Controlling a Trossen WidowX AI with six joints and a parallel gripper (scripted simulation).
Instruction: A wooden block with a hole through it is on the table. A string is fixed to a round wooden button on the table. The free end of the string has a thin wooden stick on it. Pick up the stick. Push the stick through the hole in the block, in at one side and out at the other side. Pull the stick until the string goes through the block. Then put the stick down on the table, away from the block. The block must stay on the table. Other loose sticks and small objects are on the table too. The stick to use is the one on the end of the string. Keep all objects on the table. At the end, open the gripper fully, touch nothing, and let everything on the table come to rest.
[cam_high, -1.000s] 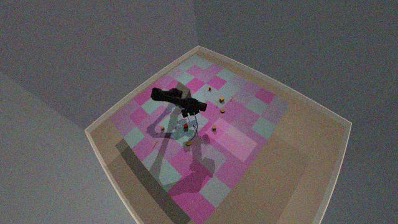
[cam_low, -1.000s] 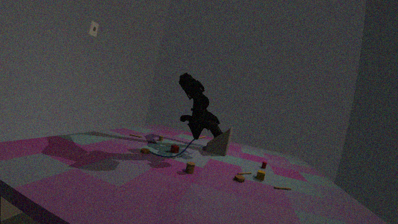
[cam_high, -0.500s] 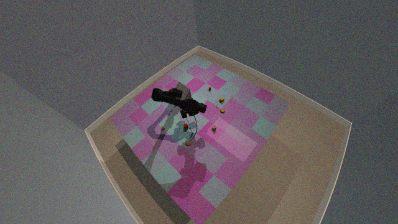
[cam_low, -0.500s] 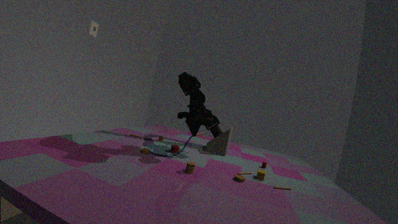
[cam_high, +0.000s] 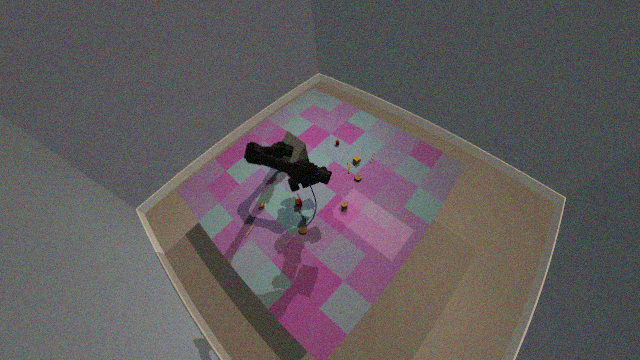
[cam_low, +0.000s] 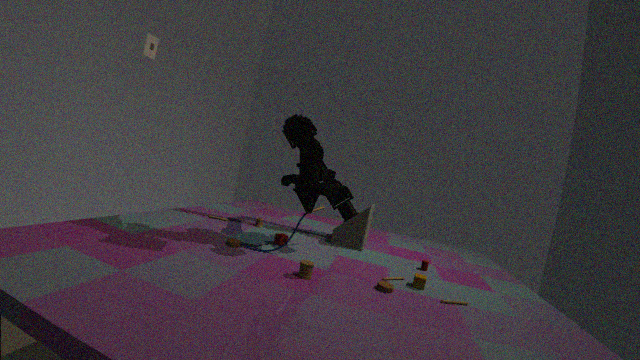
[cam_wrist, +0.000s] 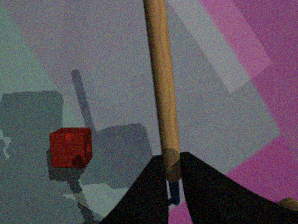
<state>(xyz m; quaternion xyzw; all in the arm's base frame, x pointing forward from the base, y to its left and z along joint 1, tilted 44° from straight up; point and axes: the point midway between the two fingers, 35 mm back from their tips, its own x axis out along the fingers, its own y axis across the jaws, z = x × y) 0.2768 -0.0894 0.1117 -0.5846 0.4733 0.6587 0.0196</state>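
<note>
Dim light falls on plain grey walls (cam_low: 425, 100), one bearing a small white wall plate (cam_low: 151, 46) at ten o'clock; tan-brown floor (cam_high: 60, 250) below.

Arm (cam_low: 311, 165) bent over, wrist angled down toward the surface. Gripper (cam_wrist: 172, 175) raised off it. Jaws clamped on the stick (cam_wrist: 162, 76).
</note>
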